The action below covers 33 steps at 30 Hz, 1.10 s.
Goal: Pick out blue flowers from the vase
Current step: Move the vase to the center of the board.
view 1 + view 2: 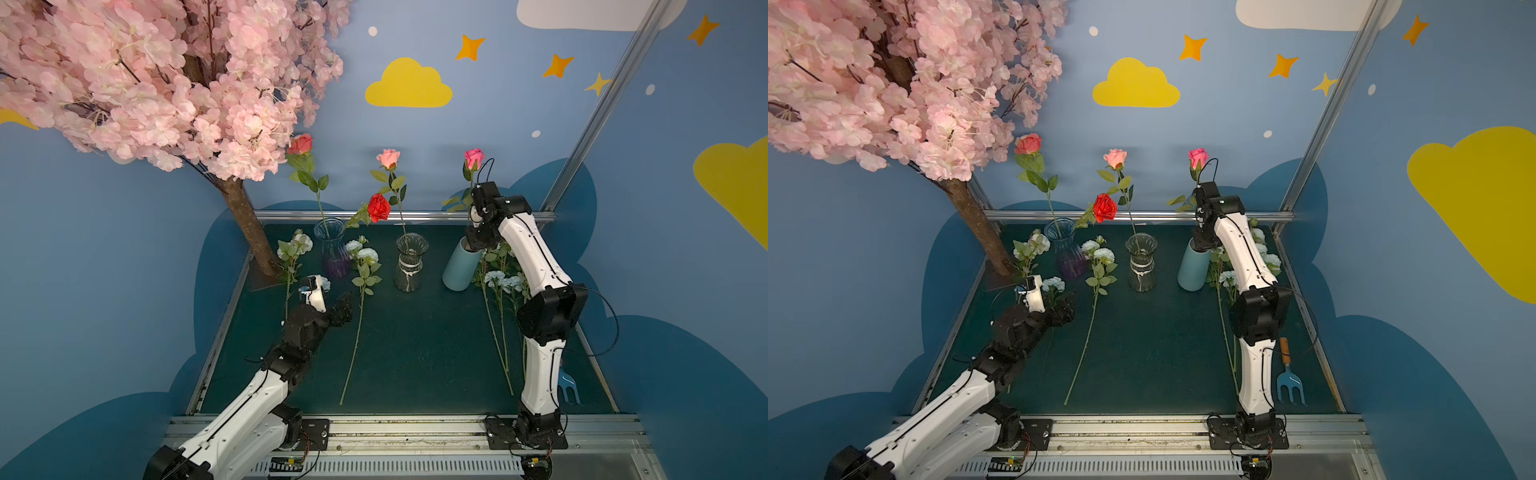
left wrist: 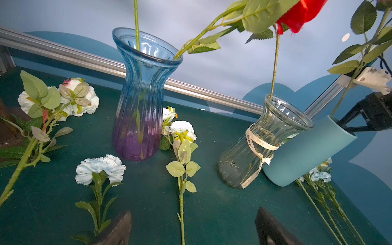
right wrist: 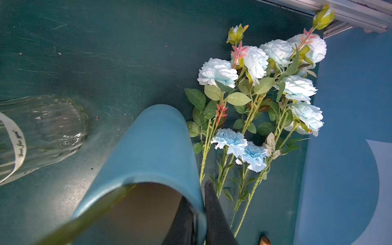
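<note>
Right gripper (image 3: 200,214) clamped on teal vase (image 3: 154,146) rim, vase tilted. Left gripper (image 2: 191,227) spread wide, empty, above blue flower (image 2: 100,168).

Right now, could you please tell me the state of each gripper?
Left gripper: open, holding nothing.
Right gripper: shut on the rim of the blue cylinder vase, which is tilted.

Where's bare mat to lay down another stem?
Widest free patch: the front middle of the mat, between the long single stem and the blue flowers by the right arm. It is crowded along the back, around the three vases and the left gripper.
</note>
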Each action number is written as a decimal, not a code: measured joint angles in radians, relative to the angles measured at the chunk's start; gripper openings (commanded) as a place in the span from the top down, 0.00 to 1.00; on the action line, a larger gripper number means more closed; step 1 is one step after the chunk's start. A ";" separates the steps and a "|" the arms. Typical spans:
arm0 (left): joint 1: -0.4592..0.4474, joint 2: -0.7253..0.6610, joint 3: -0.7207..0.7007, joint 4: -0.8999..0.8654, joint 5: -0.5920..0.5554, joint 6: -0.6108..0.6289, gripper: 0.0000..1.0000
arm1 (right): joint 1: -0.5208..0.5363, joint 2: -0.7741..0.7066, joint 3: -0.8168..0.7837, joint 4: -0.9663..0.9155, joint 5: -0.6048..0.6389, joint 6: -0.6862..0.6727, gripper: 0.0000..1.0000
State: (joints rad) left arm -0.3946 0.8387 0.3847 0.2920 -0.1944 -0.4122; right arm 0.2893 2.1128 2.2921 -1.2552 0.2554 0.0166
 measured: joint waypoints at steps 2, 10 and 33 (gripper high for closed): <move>0.000 0.000 0.000 0.000 0.000 0.000 0.09 | 0.000 0.000 0.000 0.000 0.006 0.000 1.00; 0.000 0.009 0.000 0.000 0.001 0.000 0.09 | -0.020 0.000 0.000 -0.008 0.030 -0.001 1.00; 0.000 0.019 0.005 0.000 0.004 0.001 0.09 | -0.030 -0.050 -0.031 0.040 -0.005 0.011 0.55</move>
State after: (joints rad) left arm -0.3943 0.8581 0.3901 0.2924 -0.1905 -0.4114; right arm 0.2596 2.0624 2.2608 -1.2152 0.2504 0.0280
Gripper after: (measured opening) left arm 0.910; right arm 0.435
